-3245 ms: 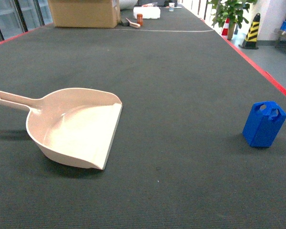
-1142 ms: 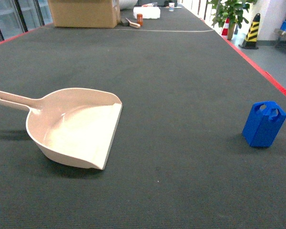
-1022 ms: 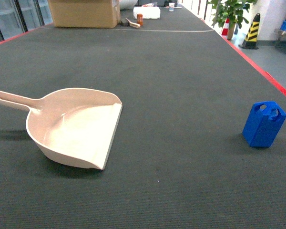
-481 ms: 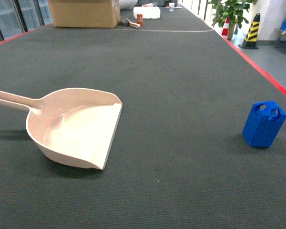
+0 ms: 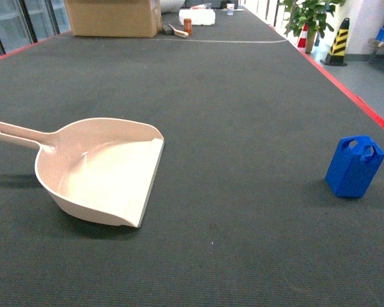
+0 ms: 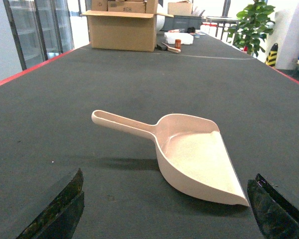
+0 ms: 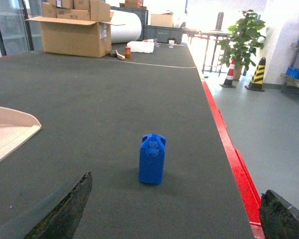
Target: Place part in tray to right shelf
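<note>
Head view: nothing has changed from the earlier frames. The tray [image 5: 101, 171] lies on the left of the dark desk [image 5: 243, 96], handle running off the left edge, open mouth facing right. The part [image 5: 354, 165] stands upright near the desk's right, red-lined edge, well apart from the tray; same spot as before. Neither hand shows in this view. Cardboard box [image 5: 113, 16] at the far end, potted plant [image 5: 310, 16] and striped cone [image 5: 337, 41] off the far right corner.

Left wrist view: tray [image 6: 189, 152] sits ahead of the left hand [image 6: 164, 209], handle pointing left and away, scoop empty. Both fingertips [image 6: 57, 209] frame the lower corners, spread wide, nothing between them, not touching the tray. Box [image 6: 123, 30] at the far end.

Right wrist view: part [image 7: 152, 159] upright on the desk, centred ahead of the right hand [image 7: 169, 211], loops on top. Fingertips [image 7: 65, 209] wide apart at the bottom corners, holding nothing, clear of the part. Tray [image 7: 7, 132] corner visible at the left edge. Part near the red desk edge; floor beyond, with plant [image 7: 241, 32] and cones. A rack with blue bins [image 7: 295, 74] shows partly at the far right; too cropped to say more.
</note>
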Tool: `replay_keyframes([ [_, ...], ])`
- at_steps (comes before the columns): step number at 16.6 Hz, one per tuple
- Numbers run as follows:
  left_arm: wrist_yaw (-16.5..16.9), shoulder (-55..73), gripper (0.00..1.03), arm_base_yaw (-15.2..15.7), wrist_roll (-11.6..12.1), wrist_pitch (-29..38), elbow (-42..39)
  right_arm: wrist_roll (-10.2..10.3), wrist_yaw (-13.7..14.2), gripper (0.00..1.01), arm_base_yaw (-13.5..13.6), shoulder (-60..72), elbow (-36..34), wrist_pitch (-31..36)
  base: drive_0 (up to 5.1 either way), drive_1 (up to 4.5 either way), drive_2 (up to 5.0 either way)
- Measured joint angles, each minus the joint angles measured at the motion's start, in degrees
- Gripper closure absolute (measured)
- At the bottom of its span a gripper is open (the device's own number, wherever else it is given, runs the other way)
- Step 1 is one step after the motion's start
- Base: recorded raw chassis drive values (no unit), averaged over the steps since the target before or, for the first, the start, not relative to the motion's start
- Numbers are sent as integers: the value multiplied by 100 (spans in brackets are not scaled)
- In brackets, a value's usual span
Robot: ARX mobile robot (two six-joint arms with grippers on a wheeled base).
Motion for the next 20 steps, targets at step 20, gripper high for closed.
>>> replay_keyframes([
  [20,776,10205,5,577,-5578,4391,3569,0,0,3,0,0,0,2,0,0,0],
])
